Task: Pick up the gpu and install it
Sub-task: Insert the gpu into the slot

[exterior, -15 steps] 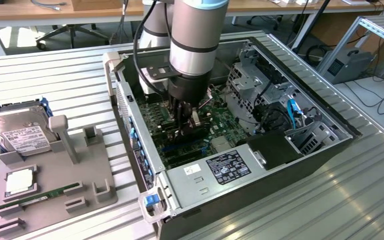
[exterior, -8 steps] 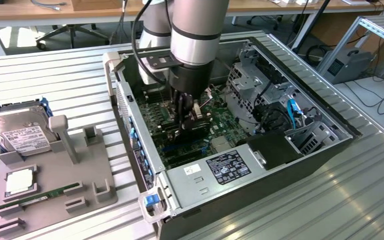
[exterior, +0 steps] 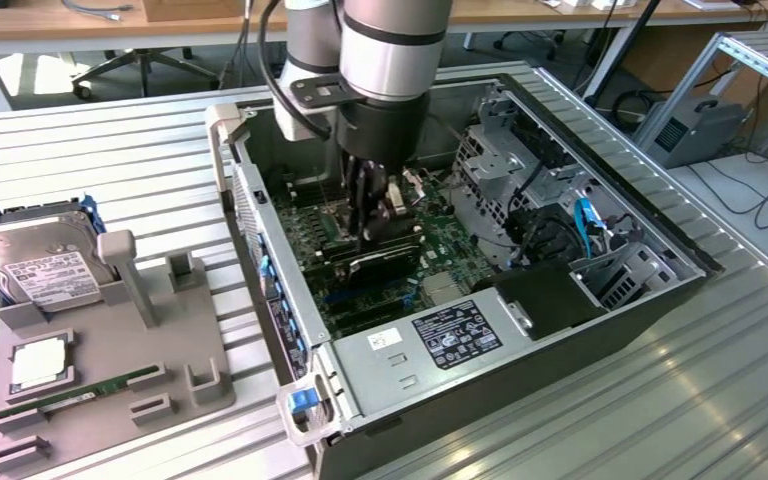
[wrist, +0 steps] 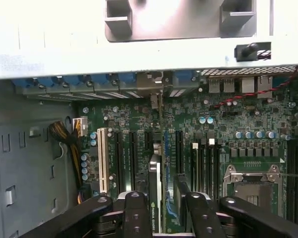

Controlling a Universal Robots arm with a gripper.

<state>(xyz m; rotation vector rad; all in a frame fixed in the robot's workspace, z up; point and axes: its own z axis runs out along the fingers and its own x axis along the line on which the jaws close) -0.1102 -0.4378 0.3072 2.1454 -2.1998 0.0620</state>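
Work surface is a ribbed metal table (exterior: 704,380); behind it a wooden bench and an office chair (exterior: 144,65), with an aluminium frame rack (exterior: 744,70) at the exterior view's right. Open PC case (exterior: 651,300) lies on its side mid-table, motherboard (exterior: 451,245) facing up. At the exterior view's left, well apart from the case, a grey parts tray (exterior: 104,390) carries a hard drive (exterior: 31,265), a CPU (exterior: 40,362) and a RAM stick (exterior: 84,392). Arm reaches straight down into the case; gripper (exterior: 377,215) is at the gpu's upper edge, fingers (wrist: 134,210) either side of the card, jaws part open, not gripping it. In the wrist view the gpu (wrist: 155,198) stands on edge, in line with the expansion slots (wrist: 131,153), bracket end toward the rear slot covers (wrist: 89,84). Whether it is fully seated cannot be told. Room is tight: drive cage (exterior: 504,170) and cables (exterior: 584,225) on one side, case rear wall (exterior: 257,230) on the other, power supply (exterior: 424,350) near the card's end.
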